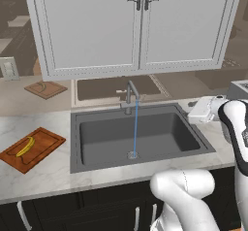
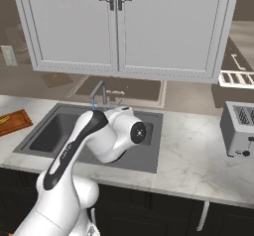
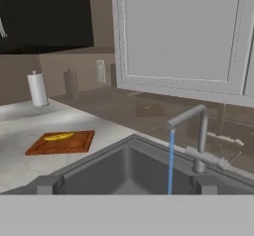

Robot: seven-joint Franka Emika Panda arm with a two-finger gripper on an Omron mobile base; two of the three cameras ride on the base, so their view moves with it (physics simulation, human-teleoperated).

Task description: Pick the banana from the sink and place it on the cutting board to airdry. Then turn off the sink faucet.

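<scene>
Big white double-door cabinet [image 1: 138,26] hangs over everything, two dark handles meeting at its middle seam. Below it, the pale marbled counter [image 1: 43,174] runs wide, and set into it is the sink [image 1: 104,138], a dark grey rectangular basin with a round drain in its floor. The robot arm [image 2: 92,141] rises in front of the basin, elbow bent over the counter's front edge, its hand reaching toward the right rear corner of the sink. The gripper [image 3: 124,183] shows in the hand view as two small grey finger tips [image 3: 47,184] set well apart at the bottom, jaws wide, nothing between them.

On the right stretch of counter, well away from the basin, sits a silver toaster [image 2: 239,129]. Over to the left of the sink lies the cutting board [image 1: 33,149], reddish-brown with a grooved edge, flat on the counter. A smaller, paler board [image 1: 46,89] rests farther back on the left. In the hand view a white paper towel roll [image 3: 37,88] stands upright at the far end of the counter.

Now the sink faucet [image 1: 131,95]: slim grey stem behind the basin, spout angled out over it, and a thin blue stream of water [image 1: 135,128] running straight down to the drain. Water is on.

And the banana [image 1: 25,146]: small, yellow, curved, lying on the cutting board, out of the sink.
</scene>
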